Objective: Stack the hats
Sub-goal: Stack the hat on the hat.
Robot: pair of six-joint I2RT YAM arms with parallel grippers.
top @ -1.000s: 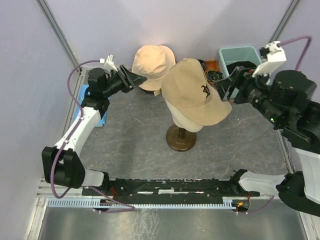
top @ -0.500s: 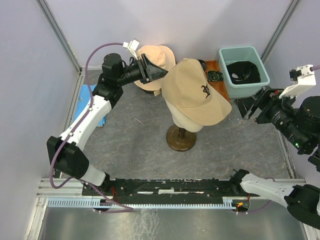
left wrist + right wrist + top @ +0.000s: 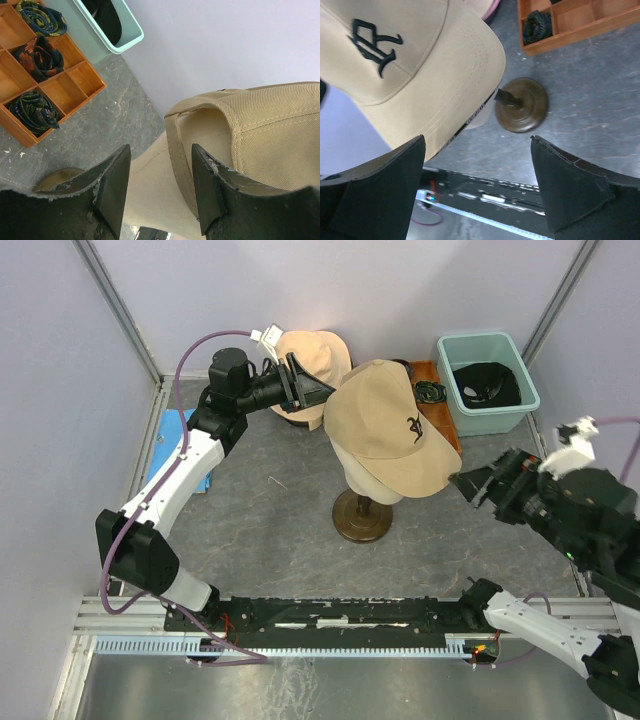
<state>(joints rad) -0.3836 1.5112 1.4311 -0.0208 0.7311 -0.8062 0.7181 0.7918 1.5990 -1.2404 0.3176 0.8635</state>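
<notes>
The tan cap (image 3: 385, 425) sits on the mannequin head (image 3: 372, 485) in the middle of the bench. It is tilted, with its brim pointing toward the right edge and hanging lower than its back.

Your left fingers (image 3: 112, 185) are half spread at the back of the cap. The rear band (image 3: 175, 145) stands between them, and as far as the wrist view shows it is not pinched. Your right fingers (image 3: 375, 185) are spread wide, just off the brim and apart from it, holding nothing.

The step looks like seating this cap squarely. Close the left fingers on the band only, not on the head beneath. Then draw the back downward gently, so the crown settles without rocking the stand (image 3: 361, 517).

Keep the right fingers low beside the brim, ready to steady it. Don't push sideways, because the head on its narrow post would likely tip.

The beige hat (image 3: 300, 355) lies at the far edge just behind your left fingers, so don't snag it. The black cap (image 3: 485, 385) waits in the teal tub (image 3: 522, 408) at the far right corner.
</notes>
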